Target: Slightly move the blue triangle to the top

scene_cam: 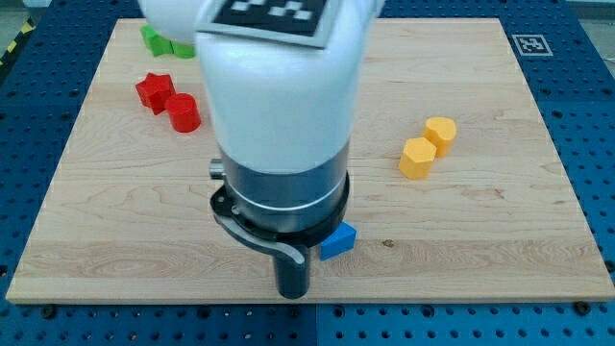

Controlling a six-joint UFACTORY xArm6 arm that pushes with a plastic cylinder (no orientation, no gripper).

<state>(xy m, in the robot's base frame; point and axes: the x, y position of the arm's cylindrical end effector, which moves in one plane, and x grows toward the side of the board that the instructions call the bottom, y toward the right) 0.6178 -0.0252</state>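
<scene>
A small blue block (337, 240), partly hidden by the arm so its shape is unclear, lies on the wooden board (480, 221) near the view's bottom centre. My arm's white and dark body (279, 125) fills the middle of the view. The dark rod (292, 274) hangs just left of the blue block, with my tip (292, 294) close to the board's bottom edge, a little below and left of the block. The rod does not touch the block.
A red star block (154, 91) and a red cylinder (184, 112) sit at the upper left. Green blocks (159, 41) lie at the top left, partly hidden. Two yellow blocks (428, 147) sit touching at the right.
</scene>
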